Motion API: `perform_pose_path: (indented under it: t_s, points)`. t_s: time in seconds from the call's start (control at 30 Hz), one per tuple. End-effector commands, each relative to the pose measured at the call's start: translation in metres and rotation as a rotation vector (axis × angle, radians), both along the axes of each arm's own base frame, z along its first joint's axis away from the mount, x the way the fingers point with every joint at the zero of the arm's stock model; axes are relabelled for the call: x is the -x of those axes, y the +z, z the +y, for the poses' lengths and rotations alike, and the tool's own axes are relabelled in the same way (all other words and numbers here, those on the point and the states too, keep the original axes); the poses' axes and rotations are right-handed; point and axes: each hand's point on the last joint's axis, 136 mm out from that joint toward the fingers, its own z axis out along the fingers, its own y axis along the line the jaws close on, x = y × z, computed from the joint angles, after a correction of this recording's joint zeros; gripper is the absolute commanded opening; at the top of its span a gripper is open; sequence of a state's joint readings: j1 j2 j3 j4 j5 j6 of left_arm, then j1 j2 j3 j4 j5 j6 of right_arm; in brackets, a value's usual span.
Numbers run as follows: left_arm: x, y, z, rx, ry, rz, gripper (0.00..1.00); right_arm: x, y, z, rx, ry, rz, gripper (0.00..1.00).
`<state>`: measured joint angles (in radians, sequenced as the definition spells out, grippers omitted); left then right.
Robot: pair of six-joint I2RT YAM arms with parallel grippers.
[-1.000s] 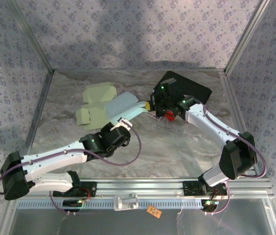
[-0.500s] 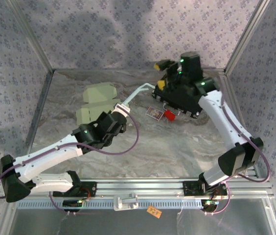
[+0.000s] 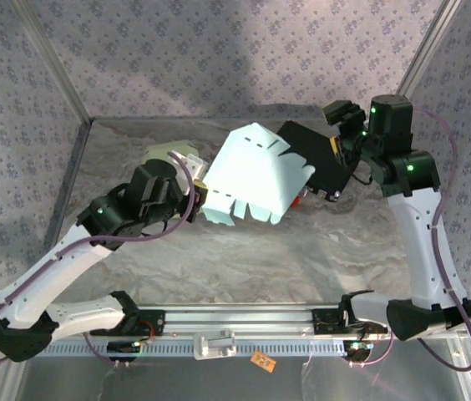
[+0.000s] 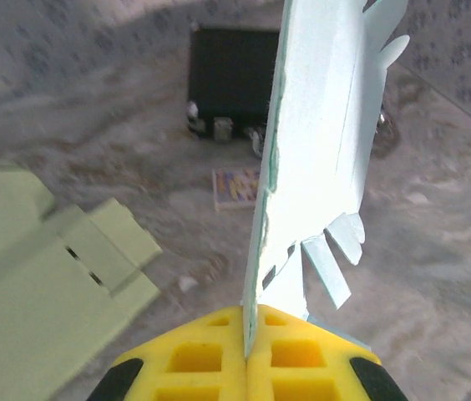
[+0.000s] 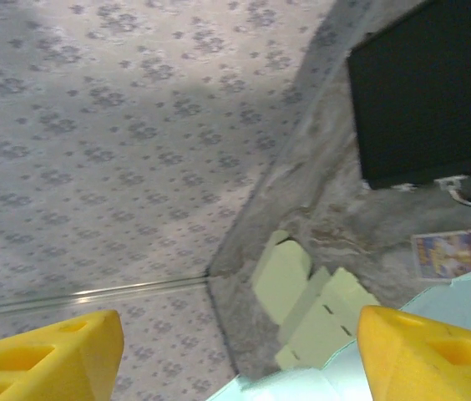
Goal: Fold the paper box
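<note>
The left gripper [image 3: 198, 194], left of centre in the top view, is clamped on the near-left edge of the pale blue paper box [image 3: 252, 175], which stands tilted above the marble table [image 3: 302, 251] at mid-frame. The left wrist view shows the yellow fingers [image 4: 194, 359] pressed together on the sheet's edge. The right gripper [image 3: 346, 117] hangs at the upper right, jaws apart and holding nothing. A pale green flat box [image 4: 43, 284] lies at the lower left, a black case [image 4: 231, 79] at the top.

The left gripper [image 4: 246, 357] is pinched tight, the right gripper [image 5: 237, 352] raised with jaws wide apart
</note>
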<state>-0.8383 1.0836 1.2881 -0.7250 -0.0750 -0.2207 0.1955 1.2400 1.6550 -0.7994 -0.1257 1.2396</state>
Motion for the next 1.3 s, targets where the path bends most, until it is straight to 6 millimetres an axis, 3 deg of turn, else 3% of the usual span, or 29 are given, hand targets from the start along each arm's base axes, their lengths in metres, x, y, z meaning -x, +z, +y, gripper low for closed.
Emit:
perform_pose_path:
  t_s: [0.0, 0.13, 0.27, 0.37, 0.8, 1.07, 1.27]
  points:
    - [0.008, -0.038, -0.006, -0.063, -0.025, 0.196, 0.00, 0.021, -0.030, -0.004, 0.084, -0.018, 0.102, 0.74]
    - [-0.015, -0.075, -0.011, -0.240, -0.019, 0.212, 0.00, 0.047, -0.054, 0.017, 0.126, 0.002, 0.185, 0.71]
    - [-0.035, -0.103, -0.015, -0.391, -0.031, 0.211, 0.00, 0.059, -0.099, 0.062, 0.034, 0.058, 0.300, 0.69]
    - [-0.044, -0.113, -0.016, -0.482, -0.043, 0.204, 0.00, 0.060, -0.125, 0.096, -0.040, 0.103, 0.379, 0.66]
    - [-0.046, -0.112, -0.029, -0.511, -0.101, 0.129, 0.00, 0.018, -0.158, 0.175, -0.113, 0.203, 0.436, 0.61]
    - [-0.044, -0.108, -0.035, -0.511, -0.115, 0.091, 0.00, 0.007, -0.173, 0.193, -0.093, 0.246, 0.463, 0.57]
    - [-0.045, -0.105, -0.035, -0.515, -0.120, 0.079, 0.00, 0.013, -0.182, 0.197, -0.074, 0.278, 0.497, 0.43]
